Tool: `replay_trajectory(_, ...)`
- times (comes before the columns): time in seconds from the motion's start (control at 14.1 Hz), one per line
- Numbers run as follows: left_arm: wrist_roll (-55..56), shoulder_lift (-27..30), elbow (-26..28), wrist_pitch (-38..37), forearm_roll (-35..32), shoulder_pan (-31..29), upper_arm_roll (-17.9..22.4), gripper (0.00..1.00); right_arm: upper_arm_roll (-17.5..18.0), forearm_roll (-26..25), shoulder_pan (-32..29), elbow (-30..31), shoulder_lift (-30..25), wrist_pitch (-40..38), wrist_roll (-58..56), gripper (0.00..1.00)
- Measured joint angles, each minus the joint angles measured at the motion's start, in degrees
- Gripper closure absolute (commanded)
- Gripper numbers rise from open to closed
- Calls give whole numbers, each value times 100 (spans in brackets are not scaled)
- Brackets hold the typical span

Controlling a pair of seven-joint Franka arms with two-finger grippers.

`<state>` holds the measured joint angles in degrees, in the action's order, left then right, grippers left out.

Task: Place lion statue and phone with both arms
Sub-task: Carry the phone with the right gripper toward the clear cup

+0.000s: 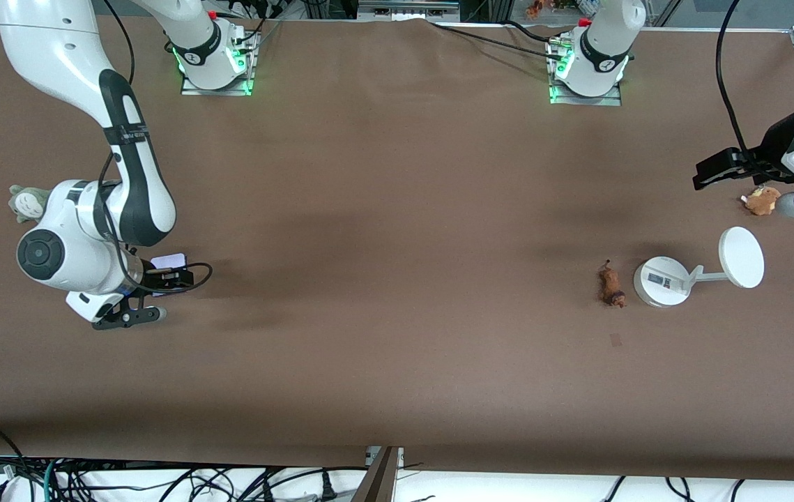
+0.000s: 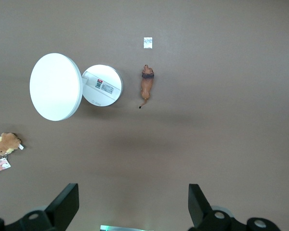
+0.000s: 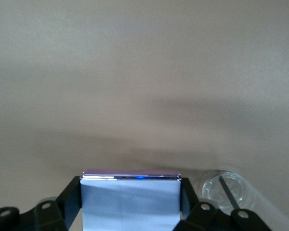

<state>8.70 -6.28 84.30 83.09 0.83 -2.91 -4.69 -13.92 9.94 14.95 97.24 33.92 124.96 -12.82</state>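
Lion statue (image 1: 611,285) lay on the brown table (image 1: 397,348) toward the left arm's end, nearest the front camera of the items there, with nothing gripping it. A white stand (image 1: 661,281) stood just beside it, its round base apart from the statue and its disc (image 1: 741,257) angled off toward the table's end. In the left wrist view the statue (image 2: 146,84) lay lengthwise with its dark head end pointing at a small pale tag (image 2: 148,43) on the table. A brown plush (image 1: 761,200) sat farther from the front camera than the stand, close under the left arm. The left gripper (image 2: 134,204) hung over bare table near these items, its fingers (image 2: 66,204) spread wide and holding nothing.

Toward the right arm's end, the right gripper (image 1: 166,275) sat low over the table, fingers (image 3: 71,197) closed against the sides of the phone (image 3: 131,199). The phone's pale lavender face and shiny edge showed between them (image 1: 169,262). A clear round object (image 3: 229,188) showed beside the gripper in the right wrist view. A grey-green plush (image 1: 26,202) lay farther from the front camera, partly hidden by the right arm.
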Motion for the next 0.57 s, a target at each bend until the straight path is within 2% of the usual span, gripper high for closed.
replay_trajectory(0.28, 0, -2, 0, 0, 0, 0, 0, 0, 0, 42, 0, 160, 223, 389, 2, 59)
replay_trajectory(0.57, 0, -16, -7, 14, 0, 0, 0, 0, 3, 344, 9, 165, 455, 566, 2, 55)
